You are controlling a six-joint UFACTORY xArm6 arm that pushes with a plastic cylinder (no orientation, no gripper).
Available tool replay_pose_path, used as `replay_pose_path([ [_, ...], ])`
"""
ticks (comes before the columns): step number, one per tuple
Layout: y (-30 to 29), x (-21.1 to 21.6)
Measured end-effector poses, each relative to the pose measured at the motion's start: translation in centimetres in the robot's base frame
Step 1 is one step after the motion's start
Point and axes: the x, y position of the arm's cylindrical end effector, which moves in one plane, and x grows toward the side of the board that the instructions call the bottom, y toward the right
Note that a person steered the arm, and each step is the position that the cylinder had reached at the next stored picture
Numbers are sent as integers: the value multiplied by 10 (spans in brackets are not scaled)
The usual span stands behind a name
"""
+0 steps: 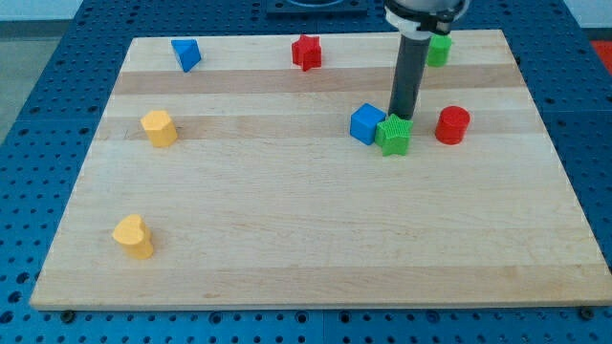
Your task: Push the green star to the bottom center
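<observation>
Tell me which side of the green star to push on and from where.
Push the green star's top edge, coming from the view's top. My tip sits right there, the blue cube touches its left, and bottom centre lies down-left.

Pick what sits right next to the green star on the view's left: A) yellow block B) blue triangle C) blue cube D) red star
C: the blue cube touches the green star on its left side, with my tip just behind the star.

Rod (409, 76): straight, dark grey, smooth, cylindrical
Mount (425, 16): wider black rounded collar with a pale band, cut off by the view's top
My tip (399, 117): plain blunt end, same dark colour
</observation>
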Motion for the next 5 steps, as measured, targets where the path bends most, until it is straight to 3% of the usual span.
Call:
replay_pose_path([
  [4,-4,91],
  [5,-14,92],
])
